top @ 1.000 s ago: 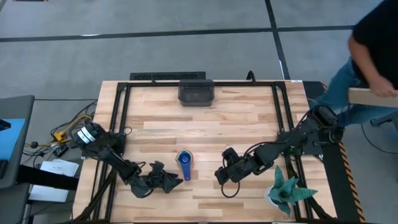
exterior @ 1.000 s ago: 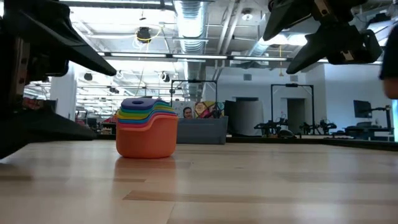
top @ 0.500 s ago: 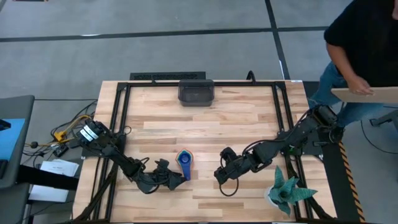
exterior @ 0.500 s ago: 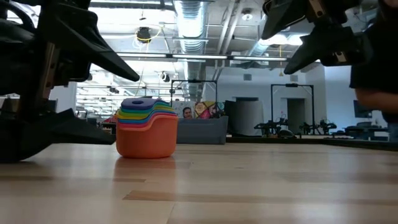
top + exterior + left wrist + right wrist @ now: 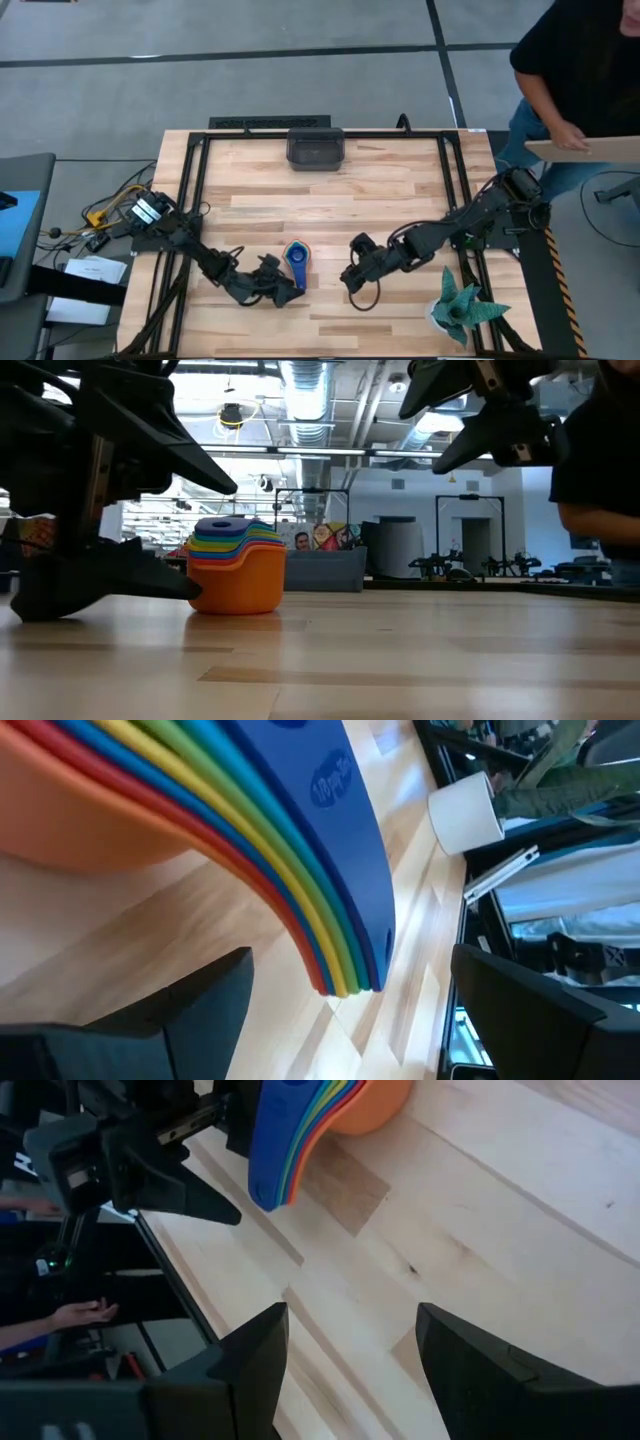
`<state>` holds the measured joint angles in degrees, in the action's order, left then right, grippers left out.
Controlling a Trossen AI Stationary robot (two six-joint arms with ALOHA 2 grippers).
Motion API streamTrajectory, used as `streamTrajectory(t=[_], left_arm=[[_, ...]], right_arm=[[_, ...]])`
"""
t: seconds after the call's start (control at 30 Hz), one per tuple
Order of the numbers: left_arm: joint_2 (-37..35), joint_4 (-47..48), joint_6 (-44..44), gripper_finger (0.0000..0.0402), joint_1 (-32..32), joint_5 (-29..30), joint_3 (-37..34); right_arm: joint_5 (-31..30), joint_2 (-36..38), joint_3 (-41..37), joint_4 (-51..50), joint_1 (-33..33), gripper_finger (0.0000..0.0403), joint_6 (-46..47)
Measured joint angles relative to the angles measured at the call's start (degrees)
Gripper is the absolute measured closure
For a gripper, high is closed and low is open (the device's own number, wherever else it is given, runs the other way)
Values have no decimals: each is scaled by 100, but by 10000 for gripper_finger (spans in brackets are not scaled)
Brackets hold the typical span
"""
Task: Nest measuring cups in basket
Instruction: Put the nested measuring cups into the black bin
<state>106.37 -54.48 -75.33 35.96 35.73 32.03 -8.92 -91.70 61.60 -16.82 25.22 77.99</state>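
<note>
Table [image 5: 400, 190]: wood top, mostly bare in the middle, which gives both arms room to work.

Basket [image 5: 316, 148] sits at the far edge, centred, well apart from everything else. Looks parked there as the drop target; nothing in it that I can make out from above.

Plant [image 5: 458, 306] is at the near right corner, outside the right arm's path. A distractor, I'd judge.

Measuring cups [image 5: 295, 262] are already one stack on the table near the middle front. In the low view the orange one [image 5: 238, 582] is at the bottom with the blue one on top, and the handles are fanned together on one side. Stacking is done, so what's left is moving the stack to the basket.

Left gripper [image 5: 281, 285] is just beside the stack on the handle side, fingers wide and holding nothing. The left wrist view shows the handle fan [image 5: 340, 935] lined up between the two fingers [image 5: 215, 1000], so I read this as an approach for a handle pinch.

Right gripper [image 5: 351, 277] is near the stack on the other side, raised off the table, fingers part open and empty. Probably standing by.

Person [image 5: 585, 70] is at the far right, off the table, carrying a board.
</note>
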Motion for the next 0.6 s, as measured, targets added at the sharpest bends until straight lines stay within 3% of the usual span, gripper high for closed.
streamTrajectory(t=[0.2, 0.6], left_arm=[[0, 61, 34, 73, -284, -428, 2], [2, 85, -431, 106, -581, -357, -2]], right_arm=[[141, 0, 0, 13, -104, 158, -86], [465, 0, 0, 28, -251, 158, -290]])
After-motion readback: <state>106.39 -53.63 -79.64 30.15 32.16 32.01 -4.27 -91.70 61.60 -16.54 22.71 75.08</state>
